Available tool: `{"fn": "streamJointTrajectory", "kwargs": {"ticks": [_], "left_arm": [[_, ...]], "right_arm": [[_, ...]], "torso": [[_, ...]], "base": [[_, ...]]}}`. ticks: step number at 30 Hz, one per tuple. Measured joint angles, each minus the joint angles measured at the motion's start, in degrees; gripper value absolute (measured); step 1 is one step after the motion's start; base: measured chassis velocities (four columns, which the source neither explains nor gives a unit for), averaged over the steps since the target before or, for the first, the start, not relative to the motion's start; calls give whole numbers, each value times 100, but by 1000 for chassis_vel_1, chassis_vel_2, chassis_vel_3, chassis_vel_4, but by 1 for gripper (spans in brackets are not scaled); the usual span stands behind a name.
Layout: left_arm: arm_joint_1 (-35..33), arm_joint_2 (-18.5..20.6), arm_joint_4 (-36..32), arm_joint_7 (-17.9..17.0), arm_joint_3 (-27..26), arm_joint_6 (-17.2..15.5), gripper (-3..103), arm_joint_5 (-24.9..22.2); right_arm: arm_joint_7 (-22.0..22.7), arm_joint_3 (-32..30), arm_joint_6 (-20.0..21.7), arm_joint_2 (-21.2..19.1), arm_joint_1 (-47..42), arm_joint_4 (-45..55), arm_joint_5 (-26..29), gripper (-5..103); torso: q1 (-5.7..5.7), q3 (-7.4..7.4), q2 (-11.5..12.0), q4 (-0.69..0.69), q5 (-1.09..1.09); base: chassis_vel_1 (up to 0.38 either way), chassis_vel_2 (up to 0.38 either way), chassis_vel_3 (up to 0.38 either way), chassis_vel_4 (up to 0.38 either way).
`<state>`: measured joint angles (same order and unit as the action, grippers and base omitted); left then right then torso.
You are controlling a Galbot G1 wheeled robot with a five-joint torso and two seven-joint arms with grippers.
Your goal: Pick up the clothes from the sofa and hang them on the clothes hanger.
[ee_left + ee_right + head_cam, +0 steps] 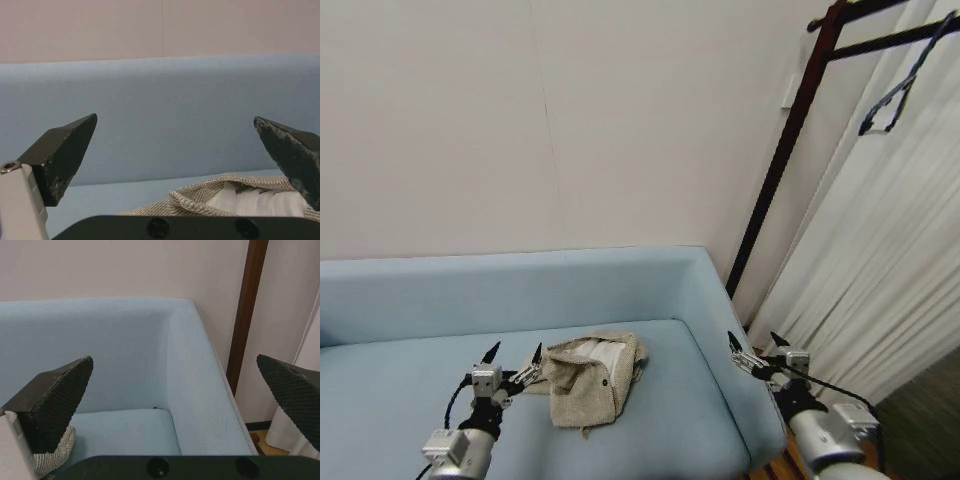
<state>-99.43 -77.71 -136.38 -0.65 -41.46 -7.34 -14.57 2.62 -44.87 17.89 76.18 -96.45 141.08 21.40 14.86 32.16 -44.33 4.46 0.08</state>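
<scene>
I had the left claw (515, 350) low over the seat of the light blue fabric sofa (440, 290). Its two black pointed fingers were spread wide, with nothing between them. The crumpled beige knitted garment (592, 380) lay on the seat cushion just to the right of that claw. I could not tell whether the nearer fingertip touched the cloth. From the left wrist camera, the garment's ribbed edge and pale lining sat just below the spread tips, nearer one finger than the other, and the sofa's backrest stood straight ahead of the claw.

The right claw (752, 340) hung over the sofa's right armrest, its fingers also wide apart and holding nothing. The garment lay well apart from it, off to its left. Ahead of this claw and a little to its right, the dark brown wooden clothes rack (780, 160) rose along the wall. A dark wire hanger (892, 95) hung from the rack's bar, high above the claw. A white curtain (880, 280) fell to the claw's right.
</scene>
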Motion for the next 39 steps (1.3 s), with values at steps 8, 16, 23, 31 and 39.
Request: {"fn": "streamJointTrajectory", "kwargs": {"ticks": [8,16,23,31,39], "left_arm": [[6,9,-25,-18,-12,-92,100,0],[-4,-7,-28,-10,-6,-3,100,-17],[-20,-27,-12,23,2,70,100,-19],[-19,-16,-5,-291,30,-405,100,-50],[443,561,153,-1313,155,-1603,100,-1035]], "right_arm": [[-68,-5,-50,7,1,6,31,100],[-419,7,-890,25,69,-177,127,100],[-596,1,-884,88,-37,-203,-1,100],[-629,23,-752,65,-76,-186,-85,100],[-566,-9,-726,-128,-136,-200,-56,100]], "torso": [[0,0,0,0,0],[0,0,0,0,0],[0,0,0,0,0],[0,0,0,0,0],[0,0,0,0,0]], "base": [[0,0,0,0],[0,0,0,0],[0,0,0,0],[0,0,0,0],[0,0,0,0]]}}
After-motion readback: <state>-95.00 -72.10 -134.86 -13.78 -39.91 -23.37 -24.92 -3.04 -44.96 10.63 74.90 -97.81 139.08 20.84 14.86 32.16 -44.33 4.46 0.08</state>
